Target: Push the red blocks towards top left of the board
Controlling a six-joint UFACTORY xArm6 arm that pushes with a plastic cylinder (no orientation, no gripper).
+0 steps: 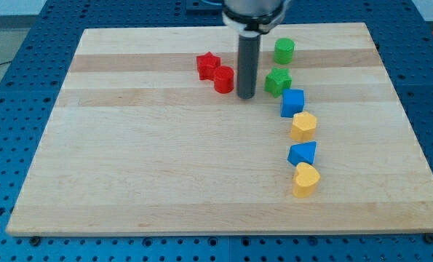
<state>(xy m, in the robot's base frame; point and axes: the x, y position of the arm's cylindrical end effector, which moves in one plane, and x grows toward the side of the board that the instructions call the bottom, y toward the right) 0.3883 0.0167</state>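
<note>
My tip (pixel 246 96) is resting on the board (pixel 165 175), just at 3 o'clock of the red cylinder (pixel 224 79); the red star (pixel 208 65) is touching that cylinder at 10 o'clock. No gripper is fitted. The green star (pixel 278 80) is sitting at the tip's 2 o'clock

A straight, dark grey cylindrical rod with a dull sheen hangs from a wider light grey collar (partly cropped); my tip (pixel 246 96) ends flat.
</note>
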